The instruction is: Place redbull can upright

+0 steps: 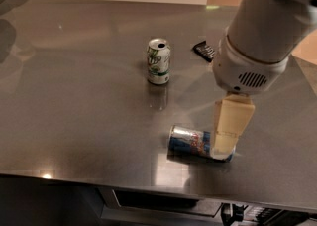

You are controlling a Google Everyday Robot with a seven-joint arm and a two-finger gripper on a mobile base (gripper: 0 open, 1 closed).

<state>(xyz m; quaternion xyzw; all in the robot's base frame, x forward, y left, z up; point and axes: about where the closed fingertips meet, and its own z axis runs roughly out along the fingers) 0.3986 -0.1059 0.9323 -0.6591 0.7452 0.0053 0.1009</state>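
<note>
The redbull can is blue and silver with a red logo. It lies on its side near the front edge of the steel table, its silver top pointing left. My gripper hangs from the big white arm that comes in from the upper right. It overlaps the can's right end in the picture and covers that end from view. I cannot tell whether it touches the can.
A white-and-green soda can stands upright at the table's middle. A small black packet lies behind it to the right, partly hidden by the arm. The table's front edge runs just below the redbull can.
</note>
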